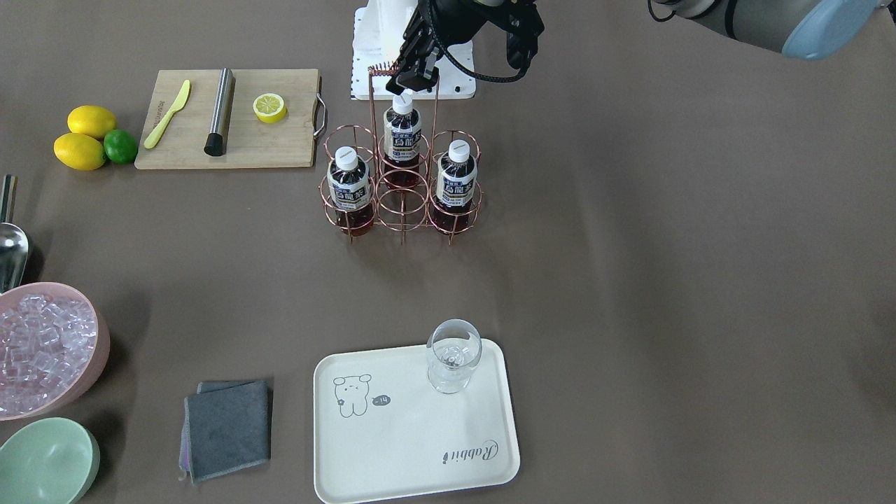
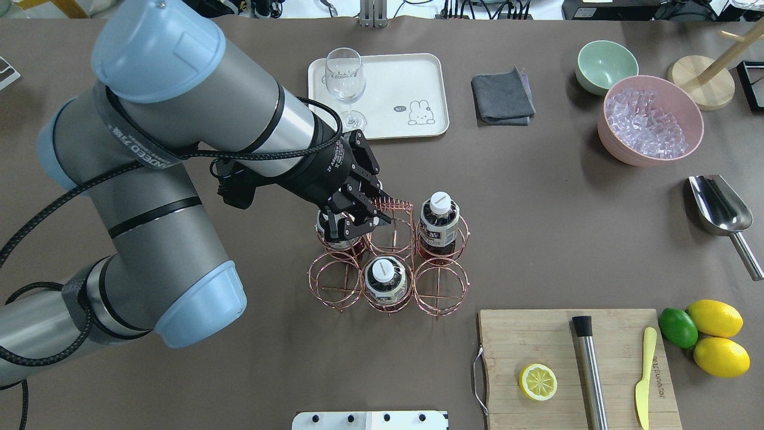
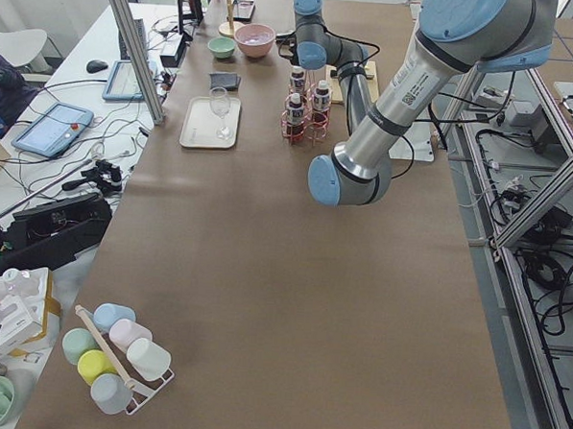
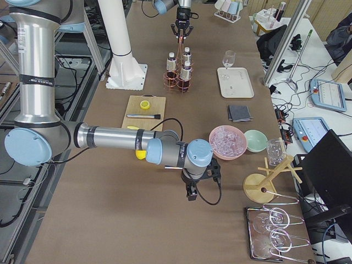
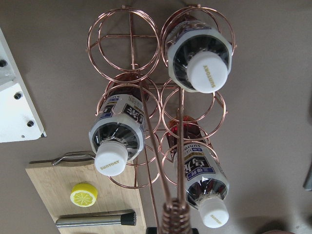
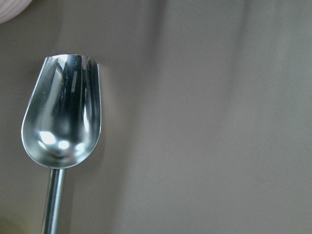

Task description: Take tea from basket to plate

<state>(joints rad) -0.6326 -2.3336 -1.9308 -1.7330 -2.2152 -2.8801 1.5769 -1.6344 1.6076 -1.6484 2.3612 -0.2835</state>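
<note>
The copper wire basket [image 1: 402, 210] stands mid-table and holds three tea bottles: one in the back middle cell [image 1: 402, 133] and two in the front corner cells [image 1: 348, 185] [image 1: 456, 182]. My left gripper [image 2: 365, 210] holds the basket's coiled handle [image 2: 394, 206], at the coil's end on my left, with its jaws nearly closed on it. The left wrist view looks down past the coil [image 5: 175, 217] onto the three white caps. The cream plate [image 1: 392, 448] lies across the table. My right gripper [image 4: 190, 190] shows only in the right side view, open and empty.
A clear glass [image 1: 453, 353] stands on the plate's corner. A grey cloth [image 1: 227, 427], a pink bowl of ice [image 1: 42, 346], a green bowl [image 1: 45, 458], a metal scoop [image 6: 61, 117], and a cutting board [image 1: 231, 119] with a lemon half lie on my right side.
</note>
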